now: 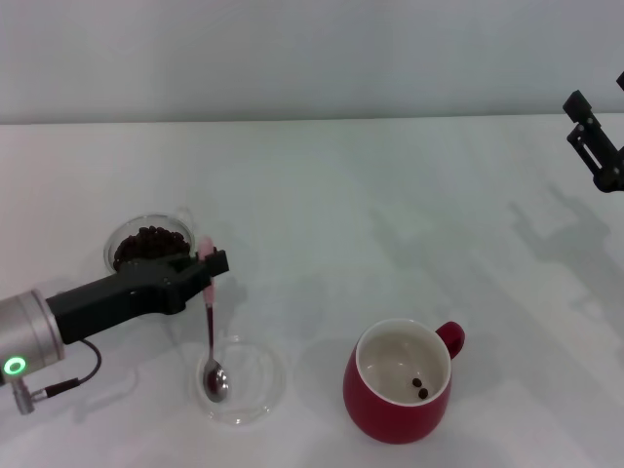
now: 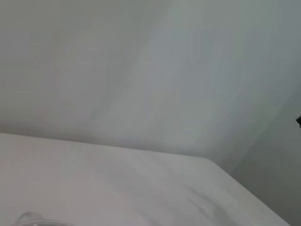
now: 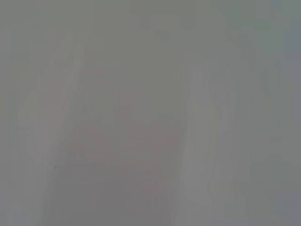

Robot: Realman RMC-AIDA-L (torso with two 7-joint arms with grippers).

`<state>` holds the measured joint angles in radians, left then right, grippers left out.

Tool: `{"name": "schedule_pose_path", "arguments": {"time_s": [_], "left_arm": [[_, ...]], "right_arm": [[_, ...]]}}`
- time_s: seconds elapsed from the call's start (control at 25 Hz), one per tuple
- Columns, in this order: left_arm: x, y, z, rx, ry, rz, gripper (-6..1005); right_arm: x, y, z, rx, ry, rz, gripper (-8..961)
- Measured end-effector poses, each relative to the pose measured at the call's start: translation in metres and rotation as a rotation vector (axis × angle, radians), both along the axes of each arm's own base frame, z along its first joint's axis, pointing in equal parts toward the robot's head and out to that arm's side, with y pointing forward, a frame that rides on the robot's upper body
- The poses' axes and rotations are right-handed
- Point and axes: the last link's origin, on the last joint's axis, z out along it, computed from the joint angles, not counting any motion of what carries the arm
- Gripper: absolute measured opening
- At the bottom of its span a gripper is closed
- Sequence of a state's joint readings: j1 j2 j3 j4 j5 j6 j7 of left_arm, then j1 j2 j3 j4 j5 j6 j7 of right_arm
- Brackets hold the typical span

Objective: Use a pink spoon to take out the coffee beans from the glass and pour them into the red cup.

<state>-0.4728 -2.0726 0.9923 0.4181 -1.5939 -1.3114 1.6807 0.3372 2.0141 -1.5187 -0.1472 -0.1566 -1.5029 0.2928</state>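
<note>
Beside the glass [image 1: 148, 244] of coffee beans [image 1: 151, 241], the left hand [image 1: 208, 265] pinches the pink spoon [image 1: 211, 322] over a clear dish [image 1: 255, 382]; a loose pinch could spill beans short of the red cup [image 1: 399, 381].

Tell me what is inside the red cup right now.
Two coffee beans lie on the cream floor of the red cup. The near inner wall is hidden by the rim.

A flat clear round dish [image 1: 255, 395] is sitting on the white worktop [image 1: 390, 195], which is meeting a plain pale wall [image 1: 292, 49] behind.
</note>
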Motion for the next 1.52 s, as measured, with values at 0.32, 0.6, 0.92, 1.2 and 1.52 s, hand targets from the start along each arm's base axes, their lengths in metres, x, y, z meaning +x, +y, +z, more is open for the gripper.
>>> {"name": "schedule_pose_path", "arguments": {"time_s": [0.32, 0.6, 0.92, 1.2, 1.52], "left_arm": [[0.008, 0.002, -0.007, -0.033, 0.031, -0.049, 134], [0.009, 0.003, -0.008, -0.038, 0.038, -0.06, 167], [0.008, 0.004, -0.008, -0.03, 0.05, -0.058, 273], [0.006, 0.007, 0.004, 0.019, 0.067, -0.09, 326], [-0.004, 0.004, 0.057, 0.343, 0.138, -0.212, 569]], "right_arm": [[-0.001, 0.001, 0.0, -0.001, 0.0, 0.001, 666], [0.0, 0.002, 0.0, -0.002, -0.001, -0.004, 666], [0.0, 0.001, 0.0, -0.002, -0.001, -0.007, 666], [0.001, 0.001, 0.0, -0.001, -0.001, -0.008, 666], [-0.001, 0.001, 0.002, 0.009, 0.003, 0.006, 666]]}}
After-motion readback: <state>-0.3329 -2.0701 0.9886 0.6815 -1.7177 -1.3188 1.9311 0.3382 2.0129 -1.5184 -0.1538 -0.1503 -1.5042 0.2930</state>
